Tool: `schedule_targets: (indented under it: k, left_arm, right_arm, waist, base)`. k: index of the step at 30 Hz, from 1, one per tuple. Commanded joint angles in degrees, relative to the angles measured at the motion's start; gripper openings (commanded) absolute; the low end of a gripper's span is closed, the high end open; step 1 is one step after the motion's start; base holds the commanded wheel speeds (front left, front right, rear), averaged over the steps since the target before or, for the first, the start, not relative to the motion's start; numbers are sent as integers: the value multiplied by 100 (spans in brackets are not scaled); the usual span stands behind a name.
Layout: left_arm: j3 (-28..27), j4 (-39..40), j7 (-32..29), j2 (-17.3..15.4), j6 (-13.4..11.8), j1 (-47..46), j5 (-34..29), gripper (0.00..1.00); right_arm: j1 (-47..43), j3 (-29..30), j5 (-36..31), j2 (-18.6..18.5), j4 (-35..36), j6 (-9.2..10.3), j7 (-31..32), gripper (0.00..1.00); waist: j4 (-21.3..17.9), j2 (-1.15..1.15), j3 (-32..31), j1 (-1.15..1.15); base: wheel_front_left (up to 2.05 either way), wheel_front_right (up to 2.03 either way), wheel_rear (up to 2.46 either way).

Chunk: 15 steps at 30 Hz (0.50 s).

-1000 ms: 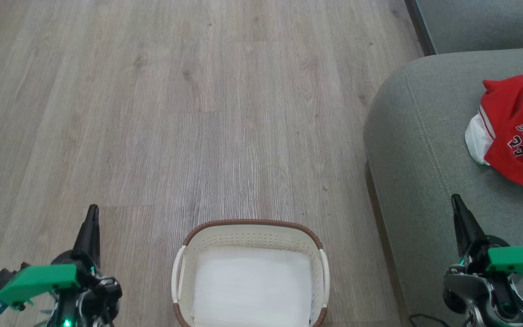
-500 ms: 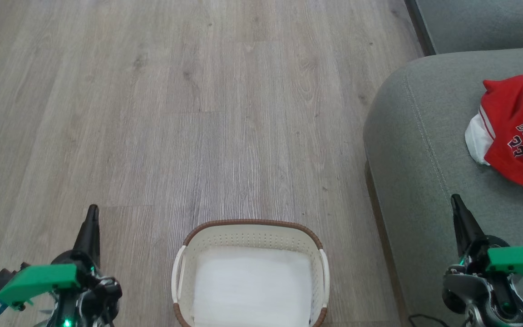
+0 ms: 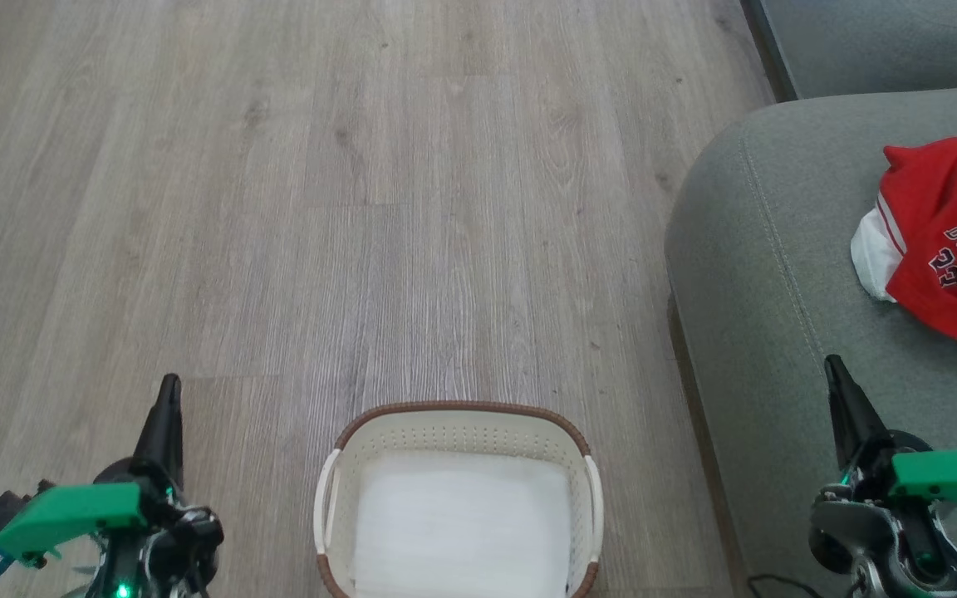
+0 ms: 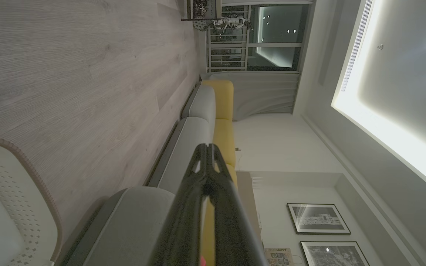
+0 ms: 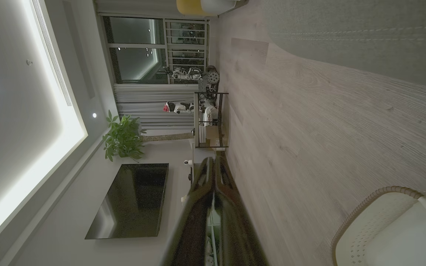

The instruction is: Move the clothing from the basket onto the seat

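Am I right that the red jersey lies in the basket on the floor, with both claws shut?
Not quite: the head view shows the jersey on the grey seat, not in the basket on the floor. The left claw and right claw are shut.

red jersey (image 3: 940, 218), dark lettering starting "B", number below unclear

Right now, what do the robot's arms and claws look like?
The left claw and right claw each end in long, glossy black fingers tapering to a point. Behind each sits a bright green plastic block, over dark and silver wrist hardware. A small green light glows at the left wrist.
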<state>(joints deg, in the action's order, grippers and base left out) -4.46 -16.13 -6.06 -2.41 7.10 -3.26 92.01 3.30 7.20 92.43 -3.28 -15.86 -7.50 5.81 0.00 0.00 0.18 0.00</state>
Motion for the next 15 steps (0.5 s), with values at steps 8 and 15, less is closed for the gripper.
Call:
schedule_targets:
  k: [8,15]
  left_arm:
    - [-208,208,-44,-47,38,-293,15,0]
    - [-208,208,-44,-47,38,-293,15,0]
  right_arm:
    - [286,-90,-9,21,185,1,50,0]
    - [287,-87,-11,23,184,1,53,0]
  waist:
    - [0,0,0,0]
    - [0,0,0,0]
  base:
    - [0,0,0]
    - [0,0,0]
